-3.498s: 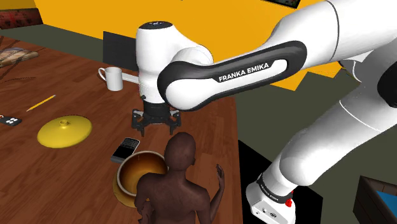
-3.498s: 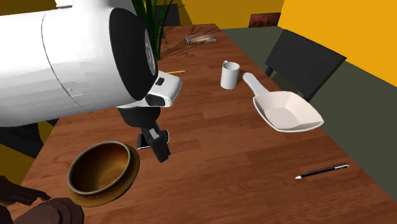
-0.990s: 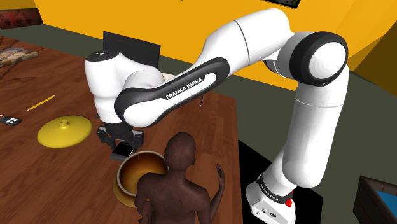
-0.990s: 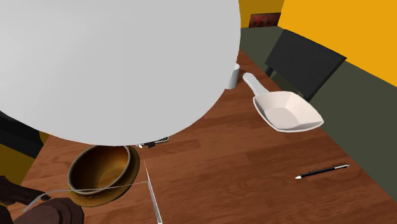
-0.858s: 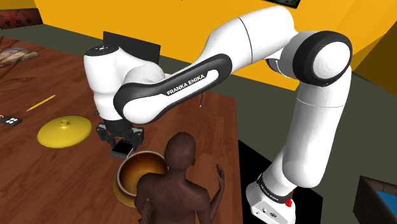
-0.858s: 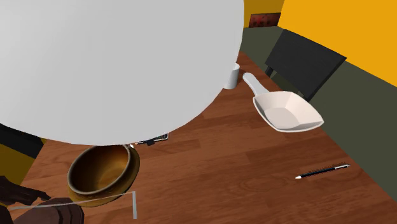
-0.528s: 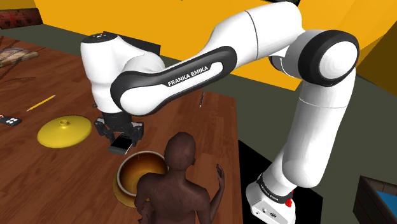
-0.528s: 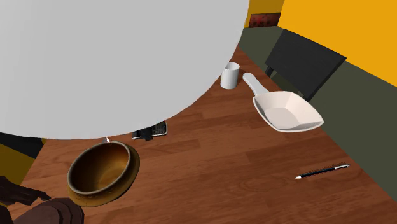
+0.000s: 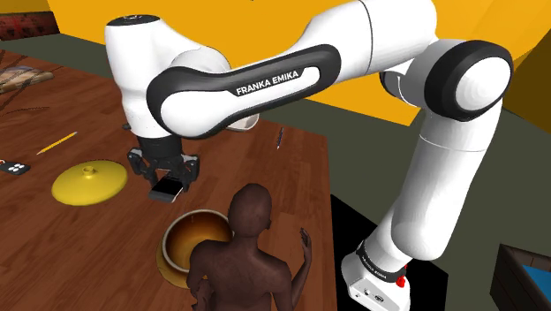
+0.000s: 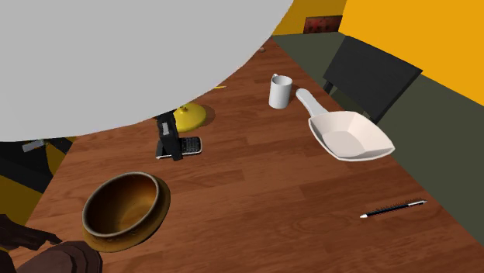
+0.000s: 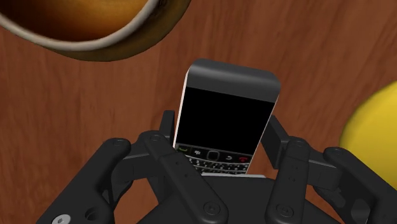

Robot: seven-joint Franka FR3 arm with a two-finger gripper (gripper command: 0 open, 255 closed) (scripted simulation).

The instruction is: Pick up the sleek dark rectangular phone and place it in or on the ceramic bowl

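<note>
the arm [image 9: 265, 84] is arching from its stand and bending down over the wooden table [image 9: 53, 106], with the gripper [image 9: 165, 177] pointing downward. its black fingers are clasping the dark phone [image 11: 226, 121] at its keypad end, near the brown bowl [image 9: 196, 240]. the forearm is showing "franka emika" in white.

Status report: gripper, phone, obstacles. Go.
Gripper shut on phone, held over table. Bowl close by, empty. Brown figure stands beside bowl, near the path.
</note>
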